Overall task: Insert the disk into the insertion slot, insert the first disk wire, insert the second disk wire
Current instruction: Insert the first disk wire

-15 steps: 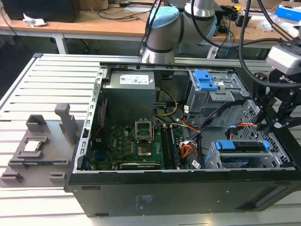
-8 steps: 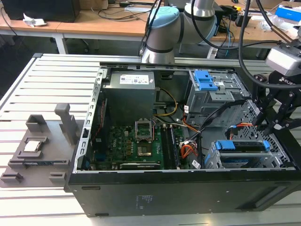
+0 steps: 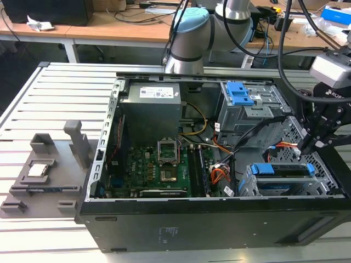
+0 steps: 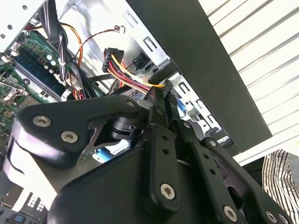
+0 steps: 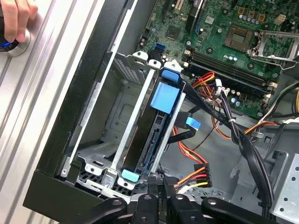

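A black open computer case (image 3: 208,224) sits centre of the exterior view on a pale slatted metal table (image 3: 33,104); inside, a green motherboard (image 3: 156,170) lies below a grey power supply box (image 3: 151,112).

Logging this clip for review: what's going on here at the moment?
A robot arm reaches into an open computer case. The disk already sits in the insertion slot. The gripper hovers beside it, right at the coloured wires of a loose connector, not yet plugged in. A person's hand rests on a button outside the case.
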You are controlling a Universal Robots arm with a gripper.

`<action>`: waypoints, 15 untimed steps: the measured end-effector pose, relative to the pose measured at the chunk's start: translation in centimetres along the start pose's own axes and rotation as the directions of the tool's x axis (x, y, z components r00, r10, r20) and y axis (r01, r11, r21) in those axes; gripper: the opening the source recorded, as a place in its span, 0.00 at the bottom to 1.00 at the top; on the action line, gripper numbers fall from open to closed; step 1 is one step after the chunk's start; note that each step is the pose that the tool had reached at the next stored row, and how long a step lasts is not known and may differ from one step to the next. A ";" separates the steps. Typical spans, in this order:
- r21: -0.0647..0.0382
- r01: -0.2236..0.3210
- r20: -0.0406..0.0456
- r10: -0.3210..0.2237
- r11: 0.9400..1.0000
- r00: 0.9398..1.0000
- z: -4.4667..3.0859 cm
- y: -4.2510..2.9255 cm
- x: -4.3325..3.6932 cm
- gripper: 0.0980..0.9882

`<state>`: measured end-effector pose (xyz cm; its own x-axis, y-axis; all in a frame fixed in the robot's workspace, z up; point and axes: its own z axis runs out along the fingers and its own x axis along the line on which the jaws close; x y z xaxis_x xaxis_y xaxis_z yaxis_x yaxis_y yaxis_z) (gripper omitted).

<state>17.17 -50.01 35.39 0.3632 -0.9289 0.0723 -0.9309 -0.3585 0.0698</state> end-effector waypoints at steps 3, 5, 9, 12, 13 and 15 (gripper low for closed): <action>0.000 0.000 0.000 0.000 1.000 1.000 0.00 0.00 0.00 0.07; 0.000 0.000 -0.001 0.000 1.000 1.000 0.00 0.00 0.00 0.07; 0.000 0.000 -0.001 0.000 1.000 1.000 0.05 1.02 -0.32 0.07; 0.000 0.000 -0.001 0.000 1.000 1.000 0.14 1.81 -0.03 0.07; 0.000 0.000 -0.001 0.000 1.000 1.000 0.19 2.04 0.31 0.07; -0.001 0.000 -0.002 0.000 1.000 1.000 0.34 2.66 0.79 0.07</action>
<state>14.97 -51.73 35.30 0.3633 -0.9287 0.0745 -0.9309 -0.3585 0.0706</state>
